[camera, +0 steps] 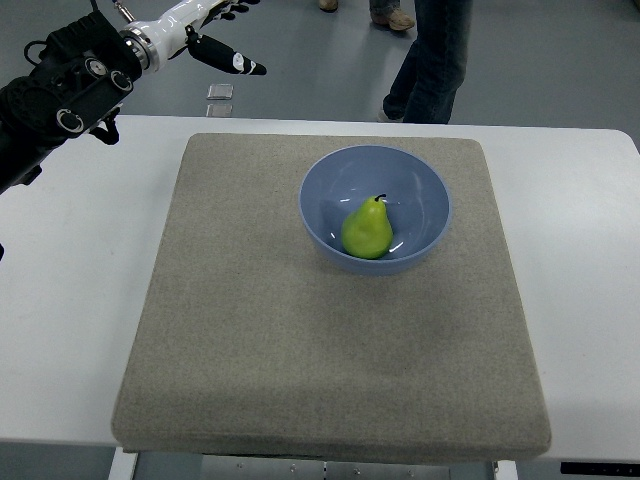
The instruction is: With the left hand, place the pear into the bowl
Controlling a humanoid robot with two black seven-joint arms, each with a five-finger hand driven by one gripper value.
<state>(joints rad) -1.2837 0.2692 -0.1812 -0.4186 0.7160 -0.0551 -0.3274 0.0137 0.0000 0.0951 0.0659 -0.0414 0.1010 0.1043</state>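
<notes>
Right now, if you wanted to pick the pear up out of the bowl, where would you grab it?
Probably around the fat lower belly of the pear, coming straight down from above. The blue bowl walls block the sides, and the narrow stem end looks too slim to hold firmly.

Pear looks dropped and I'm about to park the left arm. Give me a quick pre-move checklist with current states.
1. Pear inside the blue bowl: ok.
2. Bowl upright on the grey mat: ok.
3. Left hand empty, fingers extended: ok.
4. Left hand clear of bowl, raised beyond the table's far left corner: ok.
5. Person standing close behind the table's far edge: not ok, keep watch.
6. Right arm position: cannot tell, out of view.
</notes>
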